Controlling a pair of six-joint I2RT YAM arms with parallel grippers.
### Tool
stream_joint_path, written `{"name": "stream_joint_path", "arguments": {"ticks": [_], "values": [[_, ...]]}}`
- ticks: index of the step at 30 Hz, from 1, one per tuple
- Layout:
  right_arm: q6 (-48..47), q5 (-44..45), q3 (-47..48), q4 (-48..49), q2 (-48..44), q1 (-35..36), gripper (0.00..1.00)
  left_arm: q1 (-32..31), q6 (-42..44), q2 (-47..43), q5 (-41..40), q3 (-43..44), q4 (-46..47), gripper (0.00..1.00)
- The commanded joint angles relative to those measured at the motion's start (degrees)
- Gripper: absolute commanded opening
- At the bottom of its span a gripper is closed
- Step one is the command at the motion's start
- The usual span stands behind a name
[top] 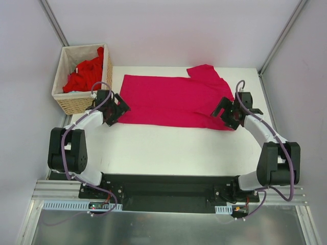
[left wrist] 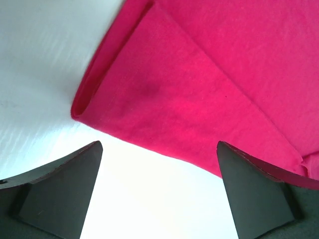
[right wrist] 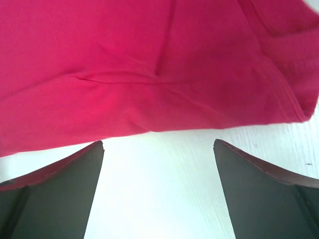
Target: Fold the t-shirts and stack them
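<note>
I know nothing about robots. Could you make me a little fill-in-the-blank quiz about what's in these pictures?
1. The red t-shirts lie bunched ____ the wicker basket.
2. The basket stands on the ____ arm's side.
3. The left fingers and right fingers stand ____, holding nothing, at the near edge of the magenta t-shirt.

Missing words: inside; left; open.

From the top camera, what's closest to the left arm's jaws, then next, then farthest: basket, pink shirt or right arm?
1. Pink shirt: its left edge is right at them.
2. Wicker basket: close by, far left.
3. Right arm: across the table.
</note>
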Motion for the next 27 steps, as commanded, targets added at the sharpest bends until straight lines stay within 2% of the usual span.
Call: {"name": "stream_joint_path", "arguments": {"ticks": [1,5,9,18,27], "values": [[-0.71,1.46,-1.61,2.68,0.75,-1.11,0.96,-0.12,1.17,0.74,4.9,-0.02,5.92,0.99],[-0.1,-0.82,-1.44,5.32,4.34,-3.31,0.97,-0.12,0.46,2.5,8.95,-0.28,11.45,0.98],[0.43,-2.14,-0.3,7.43,7.77,-4.8,0.97,-0.3,0.29,3.29,9.74,-0.81,13.49,0.97],[0.87,-3.11,1.38,10.16,14.46,-5.68,0.97,-0.3,1.08,6.19,7.46,-0.63,15.25,0.96],[1.22,-3.46,0.85,10.42,14.9,-5.86,0.97,-0.56,1.34,6.72,2.9,-3.61,16.04,0.95]]}}
